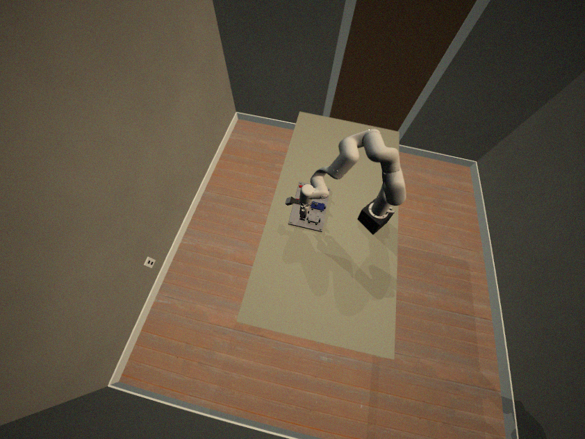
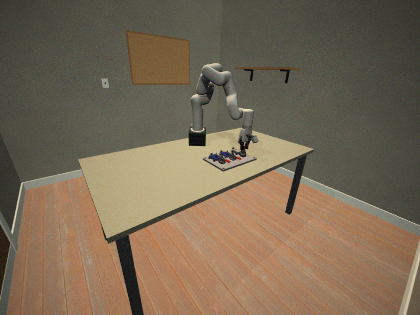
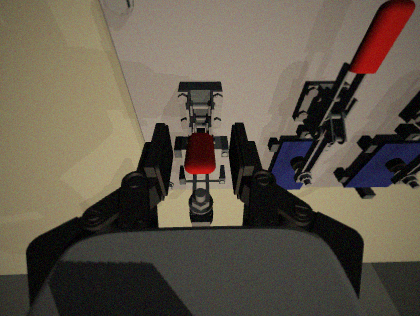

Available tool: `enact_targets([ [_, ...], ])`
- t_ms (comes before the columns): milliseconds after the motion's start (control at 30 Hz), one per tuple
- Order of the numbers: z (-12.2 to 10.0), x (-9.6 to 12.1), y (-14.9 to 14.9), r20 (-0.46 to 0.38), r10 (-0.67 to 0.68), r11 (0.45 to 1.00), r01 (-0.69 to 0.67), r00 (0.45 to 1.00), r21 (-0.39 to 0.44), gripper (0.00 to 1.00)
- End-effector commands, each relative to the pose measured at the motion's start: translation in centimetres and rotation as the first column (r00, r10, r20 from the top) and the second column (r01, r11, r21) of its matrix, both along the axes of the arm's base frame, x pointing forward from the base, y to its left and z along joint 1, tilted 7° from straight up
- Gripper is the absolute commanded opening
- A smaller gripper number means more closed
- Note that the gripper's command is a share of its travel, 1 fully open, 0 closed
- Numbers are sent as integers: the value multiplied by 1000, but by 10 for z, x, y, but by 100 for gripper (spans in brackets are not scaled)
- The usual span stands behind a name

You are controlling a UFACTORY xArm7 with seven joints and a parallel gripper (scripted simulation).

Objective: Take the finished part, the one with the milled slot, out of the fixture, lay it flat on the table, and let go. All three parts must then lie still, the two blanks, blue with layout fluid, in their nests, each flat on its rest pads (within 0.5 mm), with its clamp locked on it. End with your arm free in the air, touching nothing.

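Note:
My gripper [image 3: 200, 138] [image 2: 243, 146] is open. Its two fingers stand either side of the red handle [image 3: 200, 154] of the end clamp, with a gap on each side, and the handle stands upright. The part in that end nest is mostly hidden under the clamp and my fingers, so I cannot make out its slot. Two blue blanks [image 3: 286, 161] [image 3: 381, 165] [image 2: 214, 156] [image 2: 223, 153] sit in the neighbouring nests with clamp arms over them. The nearer one's red handle [image 3: 382, 35] lies flat. All of this sits on the grey fixture plate [image 3: 250, 50] [image 2: 234, 165] [image 1: 294, 220].
The fixture plate lies near the table's [image 2: 142, 189] [image 1: 321, 283] front long edge, and in the wrist view bare table top [image 3: 55, 125] shows to its left. The arm's black base [image 2: 197, 136] [image 1: 375, 218] stands behind the plate. A plate screw hole [image 3: 117, 4] is at the top.

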State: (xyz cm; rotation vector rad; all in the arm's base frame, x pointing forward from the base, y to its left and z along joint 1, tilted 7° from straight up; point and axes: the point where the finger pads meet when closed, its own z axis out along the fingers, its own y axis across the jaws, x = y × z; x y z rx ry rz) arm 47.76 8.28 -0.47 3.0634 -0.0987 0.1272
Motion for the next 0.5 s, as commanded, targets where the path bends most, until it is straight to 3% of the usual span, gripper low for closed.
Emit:
enact_targets([
  [0,6,1,1,5,1,1000,-1,1000,1,47],
  [467,40,-2,3,5,1,1000,-1,1000,1,47],
])
